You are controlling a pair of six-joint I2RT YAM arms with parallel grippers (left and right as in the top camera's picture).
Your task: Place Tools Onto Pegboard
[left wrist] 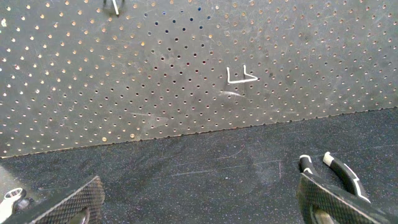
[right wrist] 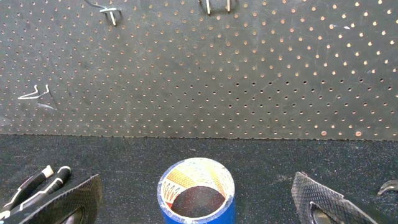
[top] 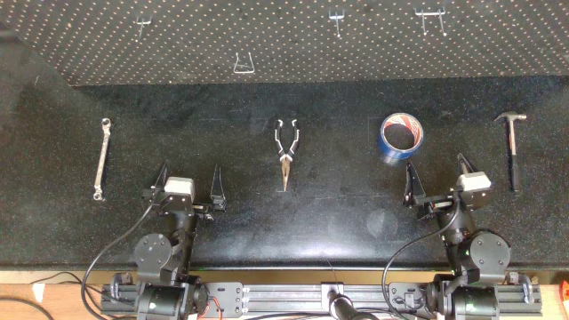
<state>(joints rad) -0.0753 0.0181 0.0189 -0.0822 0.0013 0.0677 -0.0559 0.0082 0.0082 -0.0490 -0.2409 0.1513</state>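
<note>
The wrench (top: pixel 102 158), pliers (top: pixel 284 151), roll of tape (top: pixel 401 135) and hammer (top: pixel 511 147) lay apart in a row on the dark surface (top: pixel 338 204), in front of the pegboard (top: pixel 293 40). The left tool (top: pixel 190 171) rested released between wrench and pliers. The right tool (top: pixel 436 164) was likewise spread wide, empty, near the tape.

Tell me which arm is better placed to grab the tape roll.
Right, likely: the right gripper, open, faces the tape roll directly ahead; the left gripper stands farther away.
</note>
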